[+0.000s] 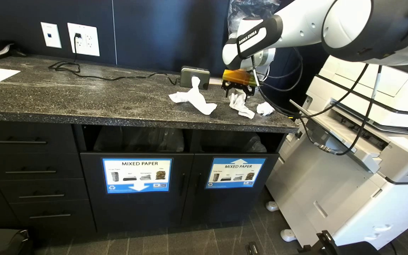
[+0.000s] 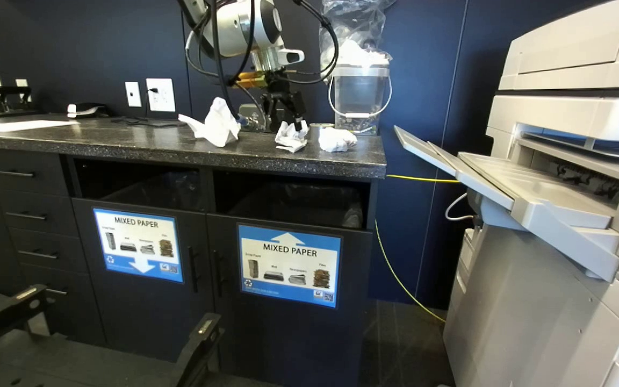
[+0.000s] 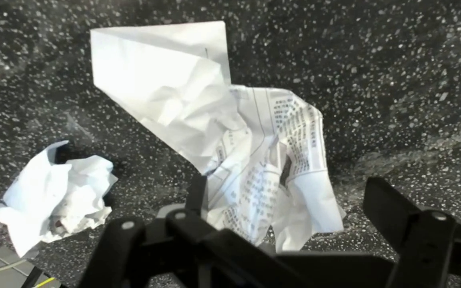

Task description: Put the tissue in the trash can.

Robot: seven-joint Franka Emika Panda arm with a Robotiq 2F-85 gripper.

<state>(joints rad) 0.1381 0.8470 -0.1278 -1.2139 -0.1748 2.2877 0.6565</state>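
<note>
- Atop the dark, speckled surface (image 1: 129,101) lay three white papers, crumpled and apart: a forked paper (image 1: 197,101), a printed paper (image 3: 234,138) and a balled paper (image 3: 78,192). Which was the tissue could not be told.
- One hand (image 1: 237,95) stood over the printed paper, its two fingers (image 3: 388,210) spread wide, part of the paper between them in the wrist view; whether either touched it was unclear.
- Below the surface were two dark bins, the left bin (image 1: 136,210) and the right bin (image 2: 299,344) in both exterior views, each with a wide rectangular slot and a clear, wrinkled liner (image 1: 170,137) inside. Anything deeper was too dark to tell.
- Two blue-and-white labels both read MIXED PAPER, the left label (image 1: 136,175) with its arrow down, the right label (image 2: 289,265) with its arrow up; which bin was the trash can could not be told.
- One clear bucket (image 2: 360,91) stood by the wall (image 2: 417,70), white crumpled stuff (image 2: 355,54) at its top, a thin, crinkled bag (image 2: 352,21) above.
- Four flat drawers (image 1: 30,161) with straight bar handles sat left of the bins; one pale, boxy printer (image 1: 331,184) stood to their right.
</note>
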